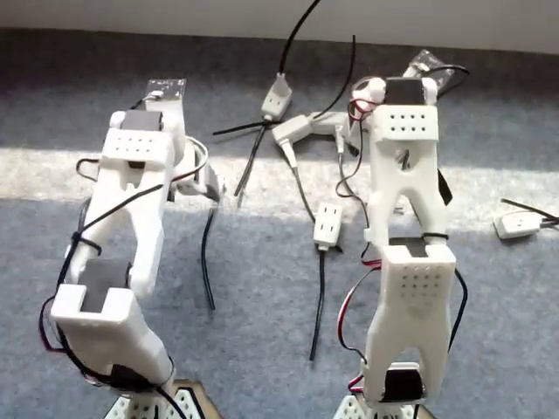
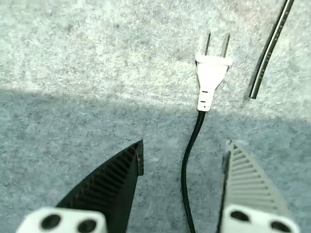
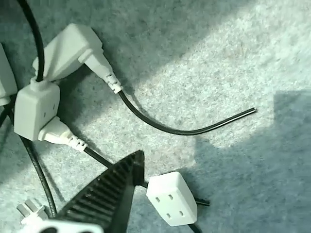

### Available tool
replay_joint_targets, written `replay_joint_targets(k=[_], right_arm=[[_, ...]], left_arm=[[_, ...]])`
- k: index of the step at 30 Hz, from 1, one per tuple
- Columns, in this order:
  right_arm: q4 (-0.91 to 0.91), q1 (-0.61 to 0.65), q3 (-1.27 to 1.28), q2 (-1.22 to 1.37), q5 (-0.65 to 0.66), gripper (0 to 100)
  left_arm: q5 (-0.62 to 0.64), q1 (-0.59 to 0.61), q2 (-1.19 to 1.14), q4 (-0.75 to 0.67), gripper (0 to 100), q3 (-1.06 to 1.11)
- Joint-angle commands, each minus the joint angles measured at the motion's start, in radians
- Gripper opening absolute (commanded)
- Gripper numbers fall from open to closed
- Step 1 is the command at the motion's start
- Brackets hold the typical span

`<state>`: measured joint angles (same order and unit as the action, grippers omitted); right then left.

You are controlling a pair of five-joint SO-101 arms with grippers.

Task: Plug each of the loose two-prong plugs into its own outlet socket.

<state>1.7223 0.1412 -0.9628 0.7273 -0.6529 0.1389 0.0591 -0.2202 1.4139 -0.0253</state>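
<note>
My left fingers (image 2: pixel 114 187) stand well apart and grip nothing; one is ribbed black plastic, the other ribbed and pale. Just beyond their tips a loose two-prong plug (image 2: pixel 211 80) lies flat on the table (image 2: pixel 73 58), a fuzzy grey carpet-like surface half in sunlight. Its bare metal prongs point away from the fingers, and its glossy black cord (image 2: pixel 190 155) snakes back between them. A cut cord end (image 2: pixel 268 51) lies beside the plug, not touching it.

Of the right fingers (image 3: pixel 109 191), the black one has bare carpet along its inner face, so I read them as parted and empty. Close by sits a white cube socket (image 3: pixel 171 199), slots up. Farther off is a second cube (image 3: pixel 35 109) with a white plug (image 3: pixel 57 132) pushed into it.

The high view adds a socket block (image 1: pixel 328 223) between the arms and a far socket (image 1: pixel 515 224) well off beside the right arm.
</note>
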Motion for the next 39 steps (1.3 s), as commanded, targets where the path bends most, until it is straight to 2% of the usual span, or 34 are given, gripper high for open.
replay_joint_targets(k=[1, 8, 14, 17, 21, 27, 39], right_arm=[[0.038, -0.007, -0.002, -0.027, 0.083, 66.9], [0.038, -0.007, -0.001, -0.021, 0.115, 66.9], [0.038, 0.015, 0.001, -0.021, 0.117, 66.9], [0.038, 0.021, 0.001, -0.021, 0.117, 66.9], [0.038, 0.028, 0.002, -0.021, 0.117, 66.9], [0.038, 0.031, 0.002, -0.021, 0.117, 66.9], [0.038, 0.031, 0.004, -0.019, 0.117, 66.9]], left_arm=[[0.086, -0.067, -0.137, -0.017, 37, -0.153], [0.095, -0.067, -0.384, -0.012, 37, -0.424], [0.089, -0.041, -0.518, -0.009, 29, -0.564], [0.089, -0.004, -0.519, -0.008, 24, -0.570], [0.086, 0.010, -0.506, 0.063, 21, -0.572], [0.011, 0.001, -0.509, 0.086, 20, -0.565], [0.011, -0.021, -0.550, 0.083, 20, -0.545]])
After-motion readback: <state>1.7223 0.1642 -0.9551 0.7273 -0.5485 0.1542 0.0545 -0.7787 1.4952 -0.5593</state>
